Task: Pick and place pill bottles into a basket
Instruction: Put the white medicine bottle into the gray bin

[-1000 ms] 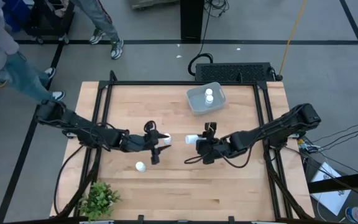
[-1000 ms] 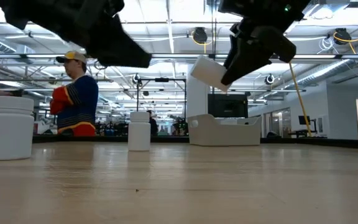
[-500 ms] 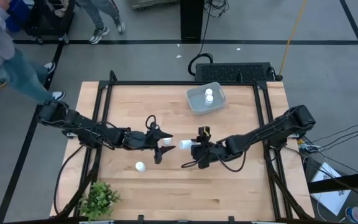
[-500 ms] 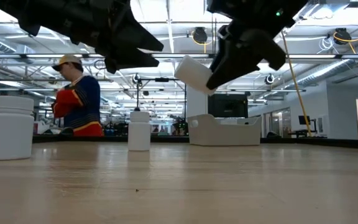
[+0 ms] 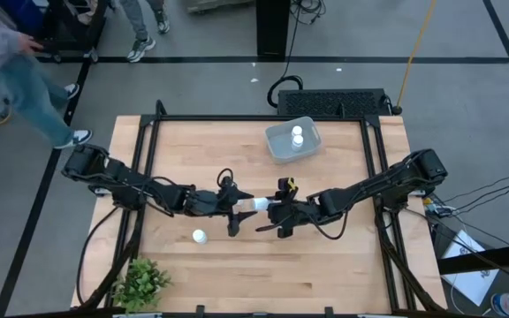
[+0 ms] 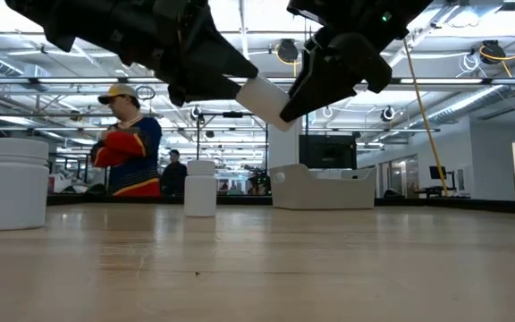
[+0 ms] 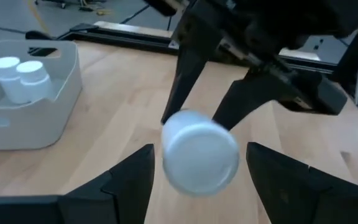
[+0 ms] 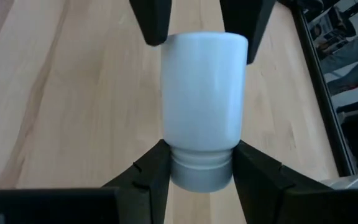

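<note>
Right gripper [image 5: 270, 215] clamped on pill bottle [image 5: 251, 206] mid-air; left gripper [image 5: 239, 210] spread around it, seemingly untouching.

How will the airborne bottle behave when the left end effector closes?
The bottle looks rigid, so probably won't squash. Its smooth round wall may slip or pivot: the right end effector pinches only its cap end, the left end effector straddles its base, open. Dropped sideways, it likely rolls.

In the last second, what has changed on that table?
The right pincer, holding a pill bottle in the air, carried it leftward. The left pincer opened and moved in around the bottle's free end. The basket with two bottles and the bottle standing on the table stayed put.
</note>
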Motion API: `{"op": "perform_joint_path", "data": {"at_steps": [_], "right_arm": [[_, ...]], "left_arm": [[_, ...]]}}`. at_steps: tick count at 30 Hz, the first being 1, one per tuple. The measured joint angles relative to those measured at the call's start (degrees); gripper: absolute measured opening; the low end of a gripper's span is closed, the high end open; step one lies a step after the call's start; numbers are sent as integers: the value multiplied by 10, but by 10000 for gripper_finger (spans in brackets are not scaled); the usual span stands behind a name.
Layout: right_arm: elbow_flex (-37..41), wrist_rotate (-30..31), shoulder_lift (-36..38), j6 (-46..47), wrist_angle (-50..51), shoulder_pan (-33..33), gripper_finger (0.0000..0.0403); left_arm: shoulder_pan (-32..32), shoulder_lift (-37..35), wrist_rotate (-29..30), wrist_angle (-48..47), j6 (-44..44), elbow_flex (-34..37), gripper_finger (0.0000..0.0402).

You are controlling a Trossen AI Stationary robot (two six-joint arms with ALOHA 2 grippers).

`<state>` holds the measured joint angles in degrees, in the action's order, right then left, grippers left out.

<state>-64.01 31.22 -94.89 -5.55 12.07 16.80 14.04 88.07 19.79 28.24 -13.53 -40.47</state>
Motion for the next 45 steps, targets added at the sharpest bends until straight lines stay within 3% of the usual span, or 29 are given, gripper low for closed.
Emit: {"op": "perform_joint_path", "data": {"at_steps": [9, 17, 21, 37, 41, 45], "right_arm": [[0, -13, 0, 1, -12, 1, 134], [0, -15, -6, -2, -12, 2, 134], [0, -16, -7, -3, -12, 2, 134], [-1, -25, -6, -11, -44, 1, 134], [-1, -27, -6, -12, -43, 1, 134], [-1, -28, -6, -12, -43, 2, 134]], "left_arm": [[-2, 6, -16, -1, 3, -7, 252], [-5, 5, -35, -1, 2, -7, 188], [-7, 4, -39, -6, -16, -7, 175], [-1, 6, -46, -21, -35, -6, 262], [-1, 6, -45, -16, -29, -6, 261], [-3, 6, -45, -29, -31, -6, 235]]}}
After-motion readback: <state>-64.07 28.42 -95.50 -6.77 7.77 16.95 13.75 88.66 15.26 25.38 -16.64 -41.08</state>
